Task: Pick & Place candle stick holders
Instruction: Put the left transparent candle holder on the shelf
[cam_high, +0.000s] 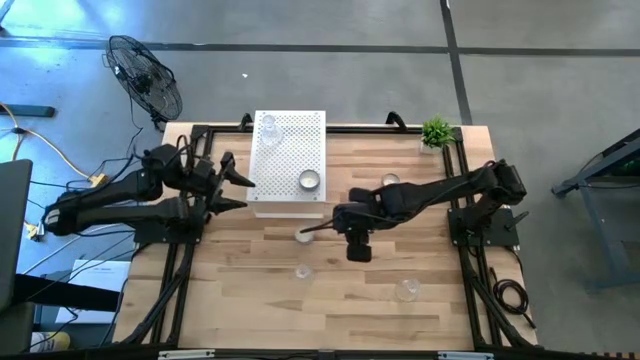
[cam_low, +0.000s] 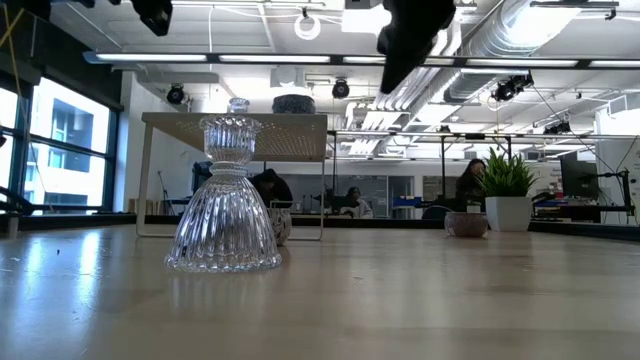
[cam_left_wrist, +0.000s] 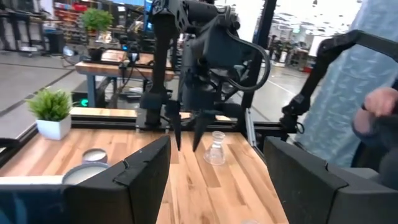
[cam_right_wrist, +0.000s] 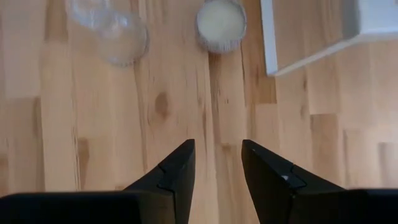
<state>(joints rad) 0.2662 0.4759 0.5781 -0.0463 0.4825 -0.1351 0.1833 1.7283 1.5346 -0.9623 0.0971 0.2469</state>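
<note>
Right gripper (cam_right_wrist: 217, 163) hangs over bare table (cam_right_wrist: 93, 124), jaws parted, empty — silver holder (cam_right_wrist: 221, 23) beyond. Left gripper (cam_high: 238, 190) waits beside the box (cam_high: 288, 160), jaws spread. Only the low view shows the ribbed glass holder (cam_low: 224, 203).

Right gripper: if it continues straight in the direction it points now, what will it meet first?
The right gripper points straight down, fingers open and empty. Below them lies only the bare wooden table. The silvery holder and clear glass holder lie off that line.
</note>
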